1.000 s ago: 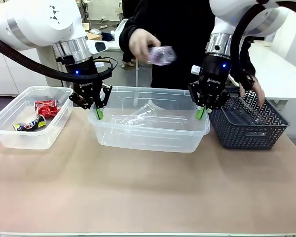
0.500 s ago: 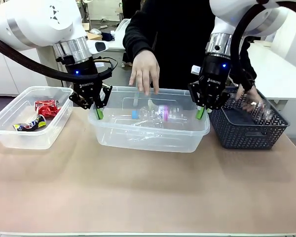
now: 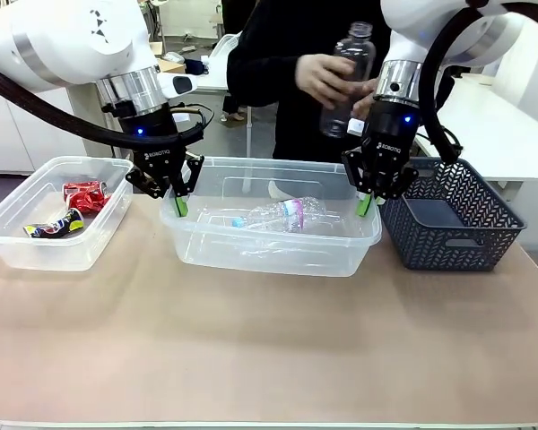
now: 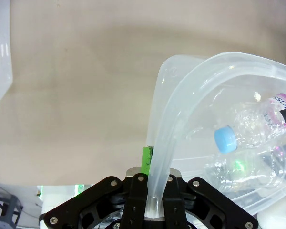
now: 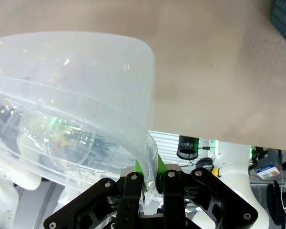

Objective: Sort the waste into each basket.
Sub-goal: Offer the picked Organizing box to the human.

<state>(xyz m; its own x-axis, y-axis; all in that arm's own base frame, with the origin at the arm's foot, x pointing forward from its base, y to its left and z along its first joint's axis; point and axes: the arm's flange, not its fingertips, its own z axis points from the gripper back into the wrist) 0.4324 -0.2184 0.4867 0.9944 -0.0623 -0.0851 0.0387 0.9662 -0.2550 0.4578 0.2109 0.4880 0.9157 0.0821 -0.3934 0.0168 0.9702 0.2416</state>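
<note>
both pincers (image 3: 173, 199) (image 3: 370, 199) pinch the clear rectangular centre tub's rim (image 3: 278, 165); bottles inside, crushed cans in the left tub (image 3: 36, 253); one clear bottle (image 3: 348, 76) remains in the person's hand.

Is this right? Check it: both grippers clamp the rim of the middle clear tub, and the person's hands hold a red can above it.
Not quite. The left gripper and right gripper do clamp the middle clear tub rim, but the front view shows the person's hands holding a clear plastic bottle, not a red can.

Tan table (image 3: 269, 349); two clear tubs (image 3: 58, 235) (image 3: 269, 255); dark lattice basket (image 3: 453, 237).
</note>
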